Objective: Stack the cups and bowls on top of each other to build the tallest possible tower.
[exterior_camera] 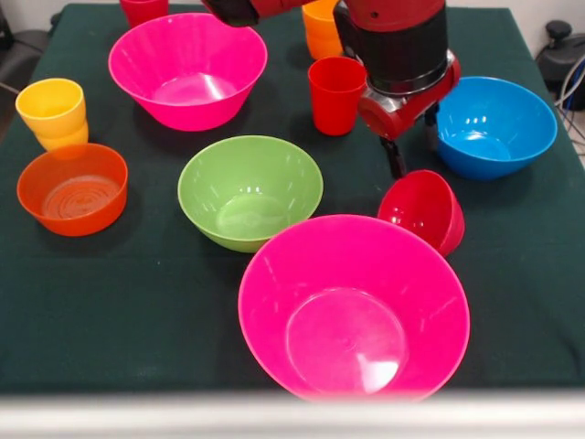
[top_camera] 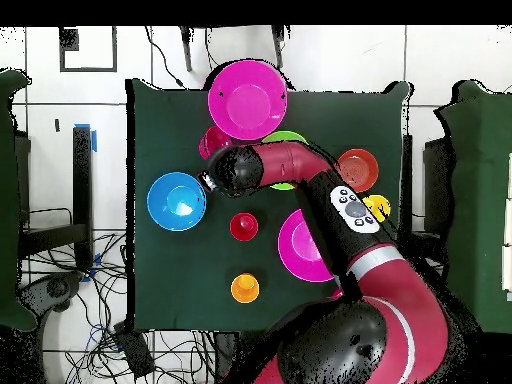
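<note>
Dark green table [exterior_camera: 110, 311] holds scattered bowls; jaws [exterior_camera: 409, 151] are behind the tilted small red bowl, fully open, not gripping it.

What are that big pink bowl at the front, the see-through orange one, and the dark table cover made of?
The big pink bowl looks like glossy hard plastic: bright light patches shine on its inside. The orange bowl seems thinner, translucent plastic, since rings in its base show through. The table cover looks like matte dark green cloth, with no shine.
</note>
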